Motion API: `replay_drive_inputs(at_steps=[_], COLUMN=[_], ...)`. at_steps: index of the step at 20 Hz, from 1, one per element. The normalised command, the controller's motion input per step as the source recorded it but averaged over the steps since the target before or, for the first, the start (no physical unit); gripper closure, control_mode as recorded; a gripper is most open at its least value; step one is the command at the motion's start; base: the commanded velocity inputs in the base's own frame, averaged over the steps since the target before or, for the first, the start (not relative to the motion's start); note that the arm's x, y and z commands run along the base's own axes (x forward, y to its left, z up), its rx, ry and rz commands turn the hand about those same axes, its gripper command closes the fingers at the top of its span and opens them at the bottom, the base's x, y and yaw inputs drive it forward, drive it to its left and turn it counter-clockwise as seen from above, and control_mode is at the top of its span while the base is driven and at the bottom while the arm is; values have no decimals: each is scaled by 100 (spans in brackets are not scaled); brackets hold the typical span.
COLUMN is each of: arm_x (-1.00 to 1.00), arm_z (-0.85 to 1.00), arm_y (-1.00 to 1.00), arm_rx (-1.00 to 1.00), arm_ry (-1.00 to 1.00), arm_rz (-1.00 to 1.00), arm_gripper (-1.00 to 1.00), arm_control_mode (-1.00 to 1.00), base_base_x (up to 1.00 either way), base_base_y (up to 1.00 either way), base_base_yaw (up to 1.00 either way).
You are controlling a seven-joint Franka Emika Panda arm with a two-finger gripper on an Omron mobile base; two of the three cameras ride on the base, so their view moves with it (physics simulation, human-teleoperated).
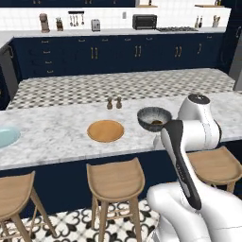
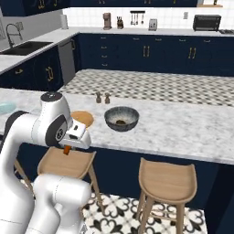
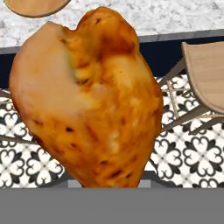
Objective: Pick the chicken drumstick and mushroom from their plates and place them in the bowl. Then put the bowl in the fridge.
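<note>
A marble-topped counter (image 1: 56, 137) runs across the kitchen, with wooden stools (image 1: 116, 182) tucked along its near side. Navy cabinets (image 1: 118, 56) line the back wall under white tile. The floor (image 2: 119, 215) is patterned black-and-white tile. A toaster oven (image 1: 144, 21) sits on the back worktop.

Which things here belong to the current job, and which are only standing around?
Job: chicken drumstick, held by the end effector; bowl with a small dark lump inside, probably the mushroom; tan plate; pale blue plate.

Not needed: two small shakers, stools, toaster oven.
</note>
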Motion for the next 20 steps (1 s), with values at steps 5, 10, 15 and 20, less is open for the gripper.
replay_drive_inputs(at_steps=[5, 10, 15, 20], arm_x=[0, 0, 0, 0], arm_z=[0, 0, 0, 0], arm_y=[0, 0, 0, 0], arm_rx=[0, 0, 0, 0], arm_ry=[0, 0, 0, 0], arm_rz=[0, 0, 0, 0], arm_gripper=[100, 100, 100, 100], arm_control_mode=[100, 100, 100, 100], base_base_x=[14, 44, 71, 93], base_base_y=[-71, 16, 31, 5], base_base_yaw=[-4, 0, 0, 4])
